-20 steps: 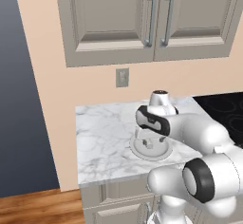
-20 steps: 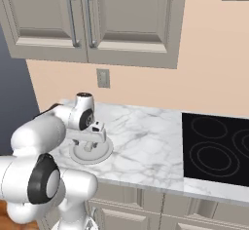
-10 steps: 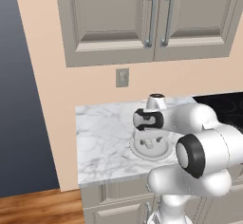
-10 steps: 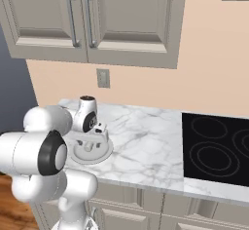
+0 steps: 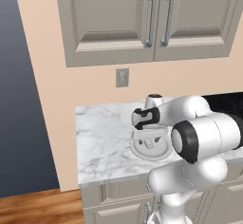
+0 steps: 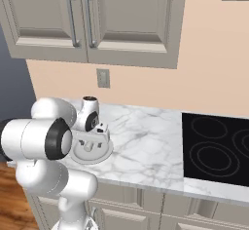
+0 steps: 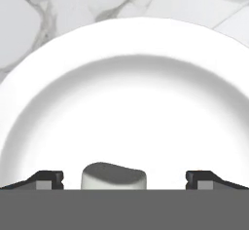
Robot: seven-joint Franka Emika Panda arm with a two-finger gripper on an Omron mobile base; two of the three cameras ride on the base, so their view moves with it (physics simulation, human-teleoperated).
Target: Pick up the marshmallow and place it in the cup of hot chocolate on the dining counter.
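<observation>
End effector (image 7: 124, 179) lower now over plate (image 7: 58, 102), marble counter (image 5: 102, 137)

marshmallow (image 7: 114, 176) between spread fingers (image 7: 46, 179), gaps beside

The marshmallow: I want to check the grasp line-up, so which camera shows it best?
The hand view: the marshmallow sits large on the plate, centred between the open gripper fingertips. In the left and right base views it is visible but small under the hand over the plate.
</observation>
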